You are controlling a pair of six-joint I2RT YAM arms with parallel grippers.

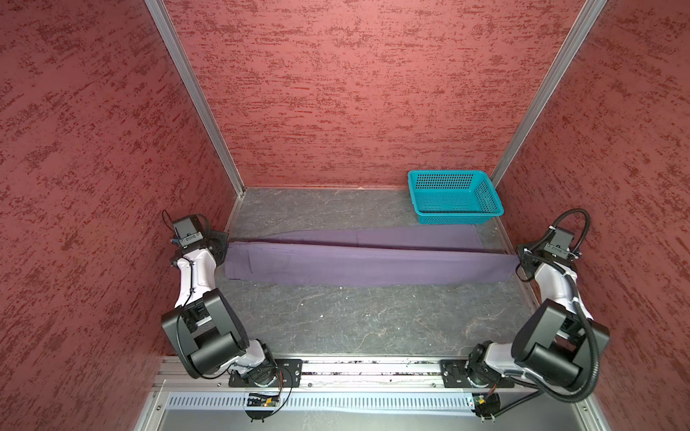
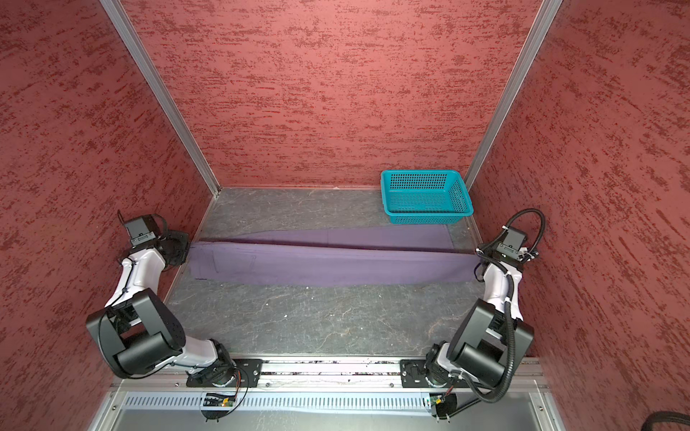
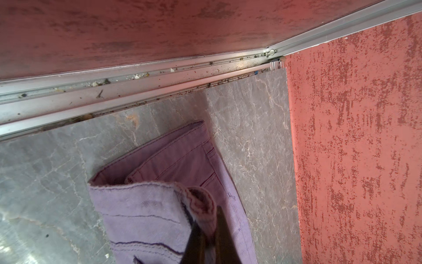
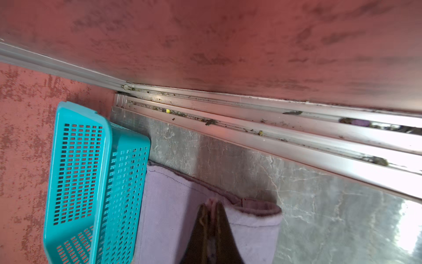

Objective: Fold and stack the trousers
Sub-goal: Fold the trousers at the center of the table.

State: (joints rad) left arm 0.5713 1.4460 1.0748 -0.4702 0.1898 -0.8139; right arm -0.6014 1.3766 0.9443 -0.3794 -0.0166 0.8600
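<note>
Red stippled walls box in a grey marbled tabletop [image 1: 354,321], and the trousers [image 1: 373,261] stretch right across it, just in front of the teal basket [image 1: 448,218]. The left gripper [image 3: 209,219] is pinched tight on the waistband end and the right gripper [image 4: 211,212] is clamped on a leg hem. That leg is held up taut, the other lying flat behind it. Looks like the leg-on-leg fold. To land it well, both arms should travel together, hold even tension, match the seams and steer clear of the basket.

Teal mesh basket [image 1: 451,218] far right corner (by red wall [image 1: 354,93]); grey marbled tabletop [image 1: 354,321].
</note>
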